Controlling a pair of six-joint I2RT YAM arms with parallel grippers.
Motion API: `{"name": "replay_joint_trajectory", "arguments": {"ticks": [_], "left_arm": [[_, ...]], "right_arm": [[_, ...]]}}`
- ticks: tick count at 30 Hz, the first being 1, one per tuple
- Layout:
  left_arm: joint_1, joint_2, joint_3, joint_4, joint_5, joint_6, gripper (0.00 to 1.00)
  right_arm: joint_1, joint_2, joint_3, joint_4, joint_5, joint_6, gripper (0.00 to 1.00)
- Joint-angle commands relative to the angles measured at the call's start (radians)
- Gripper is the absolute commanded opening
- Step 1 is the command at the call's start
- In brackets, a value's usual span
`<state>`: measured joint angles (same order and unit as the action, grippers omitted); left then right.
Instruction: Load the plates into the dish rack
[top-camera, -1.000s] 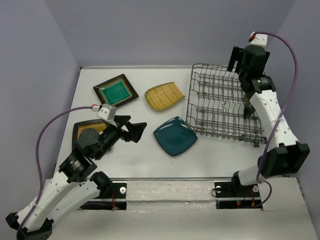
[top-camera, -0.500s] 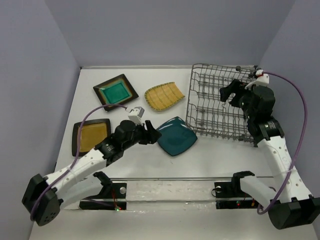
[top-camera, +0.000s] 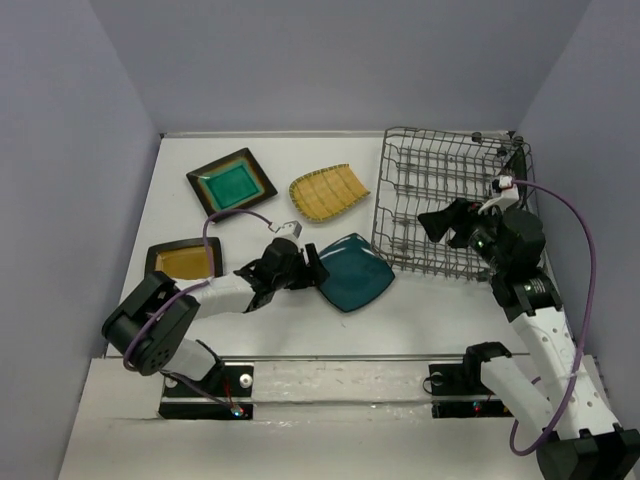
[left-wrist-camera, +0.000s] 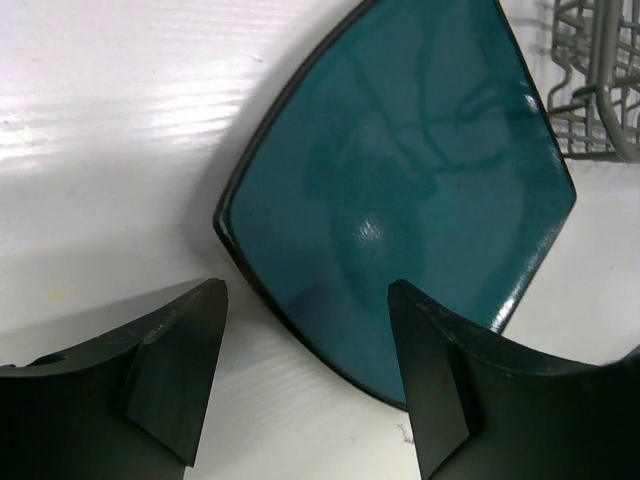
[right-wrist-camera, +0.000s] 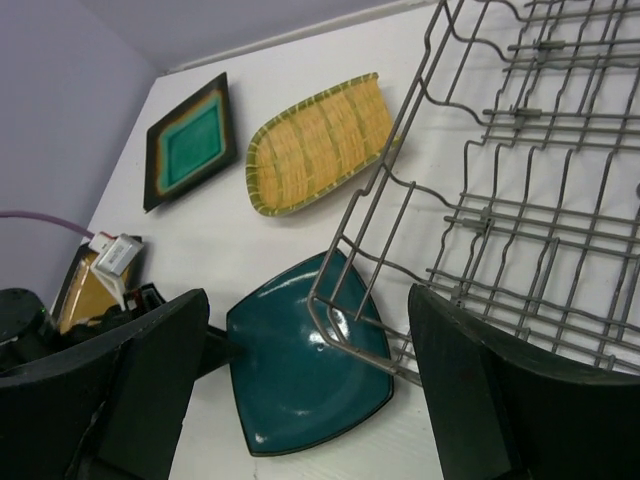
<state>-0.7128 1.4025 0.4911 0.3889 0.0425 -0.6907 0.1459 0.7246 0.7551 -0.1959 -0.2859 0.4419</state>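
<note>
The plain teal plate (top-camera: 350, 270) lies flat on the white table by the near left corner of the dish rack (top-camera: 450, 205). My left gripper (top-camera: 312, 268) is open at the plate's left edge, low over the table. In the left wrist view, its gripper (left-wrist-camera: 305, 295) straddles the near rim of the teal plate (left-wrist-camera: 400, 190). My right gripper (top-camera: 440, 222) is open and empty, hovering over the rack and facing left. In the right wrist view, the right gripper (right-wrist-camera: 308, 300) looks past the rack (right-wrist-camera: 520, 180) onto the teal plate (right-wrist-camera: 300, 390). A dark plate stands in the rack at its right end.
A dark-rimmed plate with teal centre (top-camera: 231, 180) and a yellow ribbed plate (top-camera: 327, 191) lie at the back. A dark-rimmed plate with mustard centre (top-camera: 183, 262) lies at the left, behind my left arm. The rack's corner (left-wrist-camera: 590, 80) is beyond the teal plate.
My left arm has stretched right, from beside the mustard plate to the teal plate's edge. My right arm has come down from the rack's far right side to over the rack.
</note>
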Motion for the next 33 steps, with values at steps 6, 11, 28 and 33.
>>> {"name": "replay_joint_trajectory", "arguments": {"ticks": [6,11,28,33], "left_arm": [[0.065,0.111,-0.019,0.257,-0.070,-0.013,0.64],[0.078,0.182,-0.040,0.383,0.016,-0.023,0.52],[0.177,-0.208,-0.184,0.223,0.042,0.010,0.06],[0.208,-0.427,-0.163,0.069,0.063,0.033,0.06]], "right_arm": [[0.007,-0.011,-0.039,0.105,-0.085,0.038,0.84],[0.007,-0.005,-0.056,0.122,-0.087,0.052,0.83],[0.029,0.055,-0.060,0.167,-0.137,0.073,0.82],[0.104,0.129,-0.031,0.177,-0.177,0.043,0.83]]}}
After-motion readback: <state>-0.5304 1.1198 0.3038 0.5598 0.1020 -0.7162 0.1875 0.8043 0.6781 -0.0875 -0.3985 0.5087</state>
